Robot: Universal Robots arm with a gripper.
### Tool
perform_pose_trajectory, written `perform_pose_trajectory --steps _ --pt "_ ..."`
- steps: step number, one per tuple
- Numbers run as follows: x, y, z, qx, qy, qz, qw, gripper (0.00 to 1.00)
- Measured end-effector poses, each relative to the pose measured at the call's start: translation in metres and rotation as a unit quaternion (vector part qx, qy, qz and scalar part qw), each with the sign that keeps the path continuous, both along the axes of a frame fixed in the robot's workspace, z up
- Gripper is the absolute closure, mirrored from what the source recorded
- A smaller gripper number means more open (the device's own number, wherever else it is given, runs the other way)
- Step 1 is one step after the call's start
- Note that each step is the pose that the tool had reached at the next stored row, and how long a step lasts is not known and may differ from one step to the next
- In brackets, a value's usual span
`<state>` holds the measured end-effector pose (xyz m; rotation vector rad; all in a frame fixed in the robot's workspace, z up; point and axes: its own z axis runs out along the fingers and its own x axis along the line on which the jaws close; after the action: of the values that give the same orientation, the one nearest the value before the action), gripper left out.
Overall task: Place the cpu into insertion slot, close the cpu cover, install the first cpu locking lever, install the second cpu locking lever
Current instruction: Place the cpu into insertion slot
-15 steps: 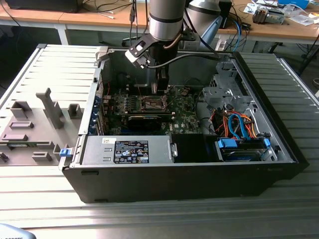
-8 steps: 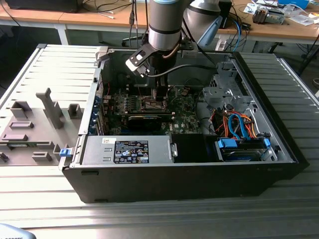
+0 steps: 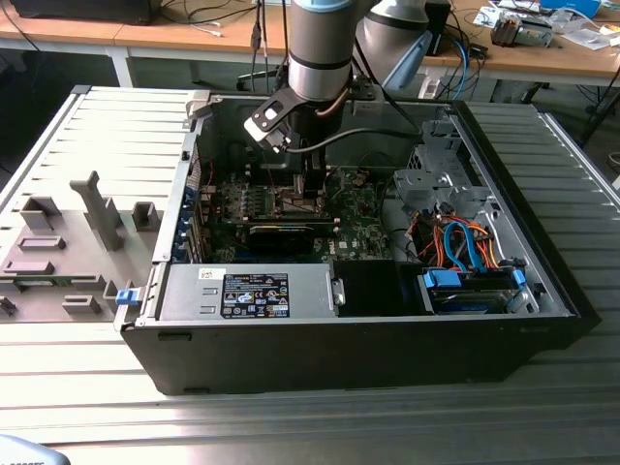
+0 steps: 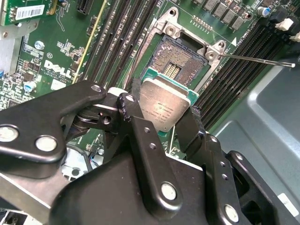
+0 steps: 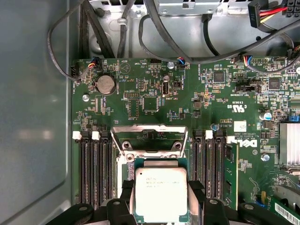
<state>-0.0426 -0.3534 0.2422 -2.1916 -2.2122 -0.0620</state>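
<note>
Pincer: the gripper is clamped on the cpu, with one black finger against each of two opposite edges.
Pincer location: in the exterior view the gripper sits at upper centre of the frame. It hangs from the grey arm, down inside the open computer case and over the green circuit board.
Cpu: silver-grey face towards both wrist cameras, green border visible round it, held tilted.
Insertion slot: the insertion slot shows its dark pin field uncovered inside a metal rim. The cpu overlaps one edge of it and is not seated.
Cpu cover: the cpu cover is a grey metal frame, raised open just beyond the cpu.
Lever: a thin metal rod juts out from the slot's rim.
Surroundings: black memory slots flank the socket on both sides.
</note>
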Motion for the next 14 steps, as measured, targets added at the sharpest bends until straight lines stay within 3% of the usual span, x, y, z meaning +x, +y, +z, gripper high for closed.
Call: perform_pose_trajectory --steps 14 --pt "-0.0010 -0.0001 -0.0056 0.0000 0.0000 0.000 1.00000 0.46"
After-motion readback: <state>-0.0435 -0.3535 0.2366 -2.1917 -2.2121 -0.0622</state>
